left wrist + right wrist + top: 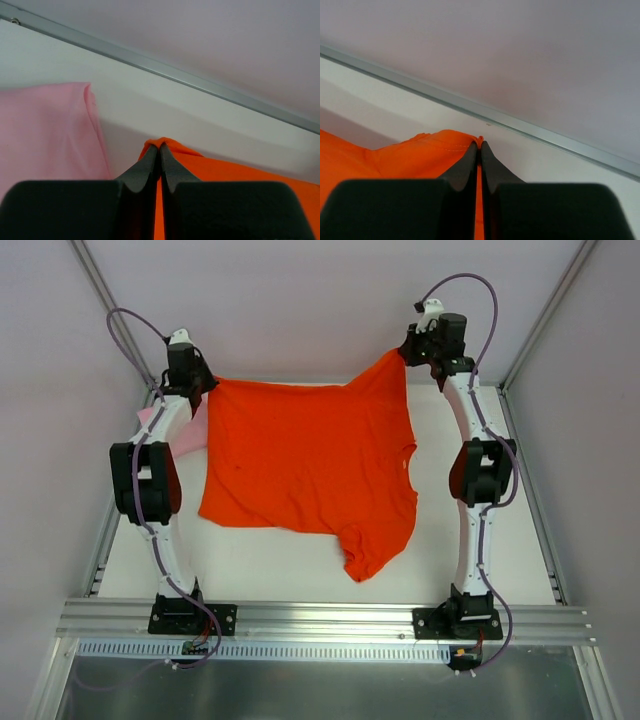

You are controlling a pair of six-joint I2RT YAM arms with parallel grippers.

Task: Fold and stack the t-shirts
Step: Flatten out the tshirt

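**Q:** What are your grippers doing?

**A:** My left gripper (160,146) is pinched together on a corner of the plain bright orange-red short-sleeved cloth t-shirt (300,455). My right gripper (480,145) is clamped on a stitched edge of the same shirt, which I take for a sleeve or shoulder.

**Q:** Where does that put the shirt?

**A:** On the white worktop (270,565), I hold it at about ten o'clock and one o'clock. From there it drapes toward the centre and lies flat, with its collar at three o'clock and a loose sleeve trailing toward five. The light pink folded cloth shirt (45,130) sits at ten o'clock, just beside my left grip and partly hidden under that arm.

**Q:** How will the orange one handle?

**A:** I judge it light, limp and easily wrinkled. It sags between my two holds, so they must move together. Corners and seams are the best places to grip. Thin cloth could slip out of a shallow pinch.
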